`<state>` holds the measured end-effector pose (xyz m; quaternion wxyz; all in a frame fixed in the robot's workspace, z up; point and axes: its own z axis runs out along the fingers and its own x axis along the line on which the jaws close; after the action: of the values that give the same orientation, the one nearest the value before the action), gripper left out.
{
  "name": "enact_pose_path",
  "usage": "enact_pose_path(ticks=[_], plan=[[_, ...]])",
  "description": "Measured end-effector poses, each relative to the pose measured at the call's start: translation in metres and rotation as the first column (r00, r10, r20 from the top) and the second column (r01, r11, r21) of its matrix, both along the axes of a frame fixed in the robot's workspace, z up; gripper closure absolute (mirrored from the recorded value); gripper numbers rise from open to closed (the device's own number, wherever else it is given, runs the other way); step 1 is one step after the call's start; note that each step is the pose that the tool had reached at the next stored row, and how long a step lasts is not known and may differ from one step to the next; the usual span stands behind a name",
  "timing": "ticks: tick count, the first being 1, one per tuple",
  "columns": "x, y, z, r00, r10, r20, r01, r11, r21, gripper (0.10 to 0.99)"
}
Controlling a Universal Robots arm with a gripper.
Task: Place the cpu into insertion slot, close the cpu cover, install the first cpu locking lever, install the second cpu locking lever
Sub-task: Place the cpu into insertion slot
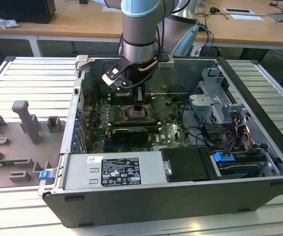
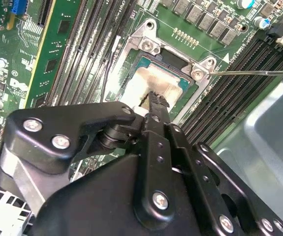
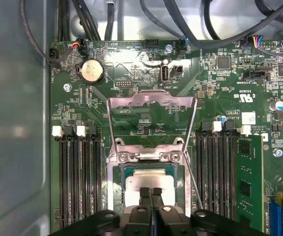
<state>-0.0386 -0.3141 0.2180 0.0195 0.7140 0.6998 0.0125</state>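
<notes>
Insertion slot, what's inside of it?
The cpu lies in the insertion slot, pale face up. The gripper covers one edge, and whatever is under the cpu is hidden.

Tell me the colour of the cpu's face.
Pale silver-beige; the cpu shows best in the first wrist view.

The cpu cover (image 3: 151,101) is thin shiny metal. The cpu (image 3: 139,183) has a dull pale metal face. The fingers (image 3: 144,195) look black and matt.

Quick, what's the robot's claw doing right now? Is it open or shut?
Gripper: shut, fingers together with nothing between them, tips over the cpu.
</notes>
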Motion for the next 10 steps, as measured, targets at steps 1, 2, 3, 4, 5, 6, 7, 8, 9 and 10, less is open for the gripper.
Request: enact_pose_path(ticks=[1, 2, 3, 4, 5, 6, 7, 8, 9, 10], plan=[[0.0, 0.0, 0.0005, 1.0, 0.0, -0.0001, 0.0, 1.0, 0.0, 0.98], [0.0, 0.0, 0.0009, 1.0, 0.0, -0.0002, 0.0, 1.0, 0.0, 0.98], [0.0, 0.0, 0.0016, 1.0, 0.0, -0.0004, 0.0, 1.0, 0.0, 0.98], [0.0, 0.0, 0.002, 1.0, 0.0, -0.0005, 0.0, 1.0, 0.0, 0.98], [0.0, 0.0, 0.0028, 1.0, 0.0, -0.0006, 0.0, 1.0, 0.0, 0.98], [0.0, 0.0001, 0.0032, 1.0, 0.0, -0.0005, 0.0, 1.0, 0.0, 0.98], [0.0, 0.0, 0.0037, 1.0, 0.0, -0.0007, 0.0, 1.0, 0.0, 0.98], [0.0, 0.0, 0.004, 1.0, 0.0, -0.0008, 0.0, 1.0, 0.0, 0.98], [0.0, 0.0, 0.0044, 1.0, 0.0, -0.0007, 0.0, 1.0, 0.0, 0.98], [0.0, 0.0, 0.0048, 1.0, 0.0, -0.0007, 0.0, 1.0, 0.0, 0.98]])
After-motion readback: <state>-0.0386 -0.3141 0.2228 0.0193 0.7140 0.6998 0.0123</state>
